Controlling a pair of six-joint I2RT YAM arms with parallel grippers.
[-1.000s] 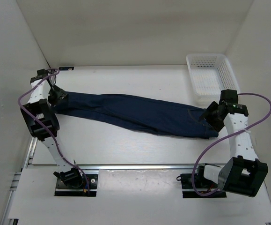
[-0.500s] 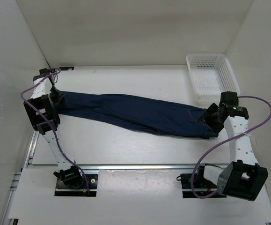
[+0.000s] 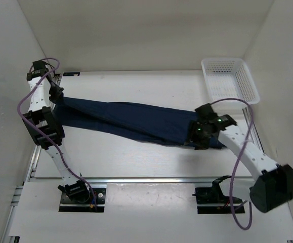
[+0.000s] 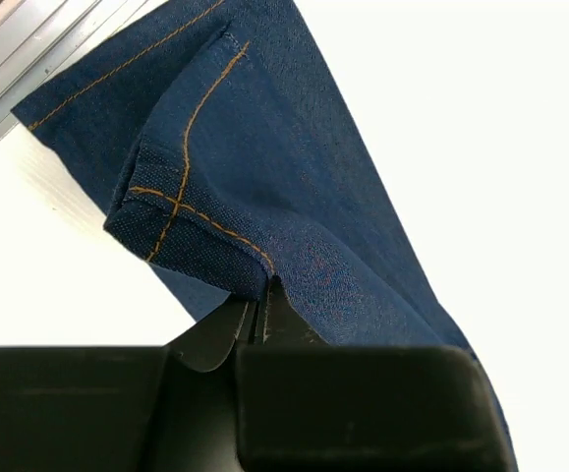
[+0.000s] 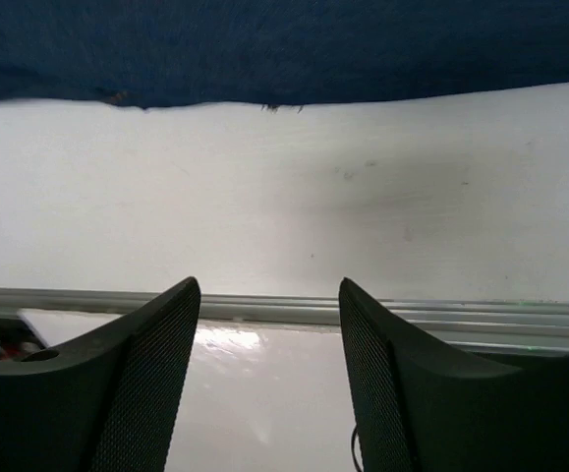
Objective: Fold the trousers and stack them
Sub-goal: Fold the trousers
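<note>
1 pair trousers [image 3: 136, 121], dark denim: stretched across the bench [image 3: 136, 159] from far left corner toward the right edge. My left gripper [image 4: 259, 313]: pinched tight on a stitched hem. My right gripper [image 5: 269, 290]: fingers apart, holding nothing, at the other end. White basket [image 3: 229, 81]: far right corner.

You'll see the trousers [image 3: 131, 120] as dark navy denim across the middle of the overhead frame. In the left wrist view their seams carry orange-brown stitching [image 4: 181, 202], two lines crossing left of centre. The tabletop [image 3: 136, 157] under them is plain white, faintly flecked with grey. At upper right the basket [image 3: 231, 81] is white with an open mesh pattern. Your left end effector [image 4: 255, 315] is black; the right end effector [image 5: 269, 324] is black too, its fingers [image 5: 146, 374] finely cross-hatched. Both arms [image 3: 257, 161] are white with black joints, with purple cables [image 3: 231, 99] looping off them.
</note>
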